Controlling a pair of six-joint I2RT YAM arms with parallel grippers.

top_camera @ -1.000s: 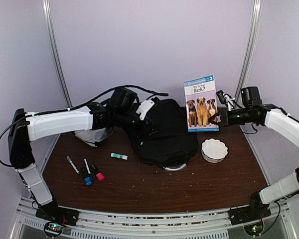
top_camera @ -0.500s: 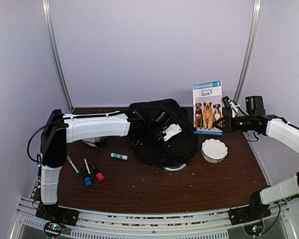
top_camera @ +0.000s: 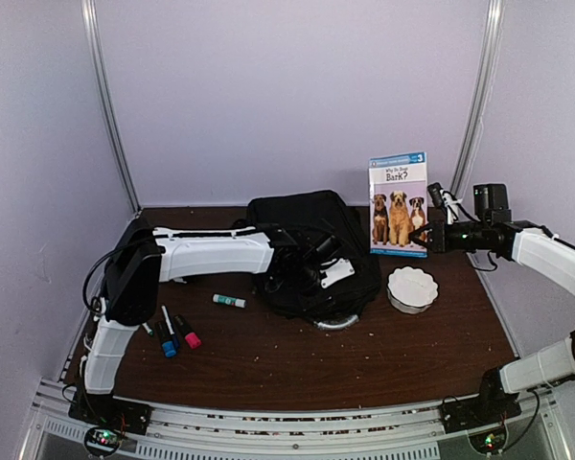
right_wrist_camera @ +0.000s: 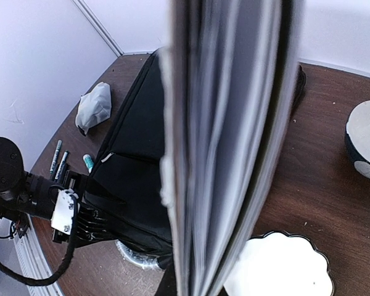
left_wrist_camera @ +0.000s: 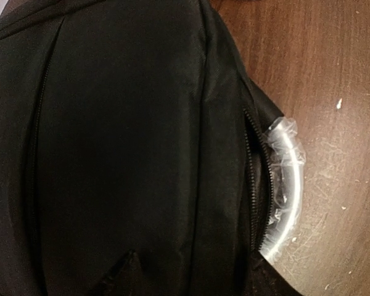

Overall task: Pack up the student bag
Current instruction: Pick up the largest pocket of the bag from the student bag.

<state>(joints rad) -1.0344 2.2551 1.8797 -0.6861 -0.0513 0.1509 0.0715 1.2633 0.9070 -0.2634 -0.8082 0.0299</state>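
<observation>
The dark brown wooden desk [top_camera: 268, 369] is carrying everything. The large black fabric student bag [top_camera: 307, 230] is lying flat on it, directly under the left gripper [top_camera: 321, 261]. The bag's long axis is running from the far wall toward the arms. Its grey-silver top handle [top_camera: 337, 323] is pointing at the near edge, just nearward of that gripper. The left gripper is hanging over the bag's near half. Its fingers are merging with the black fabric, so I cannot tell how far apart they are standing, but they are not gripping anything.

The right gripper [top_camera: 424, 233] is clamping tight on the right edge of a thin paperback book with three dogs on its cover [top_camera: 398, 204], holding it upright in the air between itself and the bag. A white scalloped ceramic dish [top_camera: 412, 287] is sitting just below and nearward of the right gripper. A small crumpled grey cloth [right_wrist_camera: 92, 106] is lying well to the left of the left gripper. Three marker pens [top_camera: 170, 333] are lying nearward and well to the left of it. A small white glue stick with a green cap [top_camera: 228, 301] is lying between the pens and the bag.
</observation>
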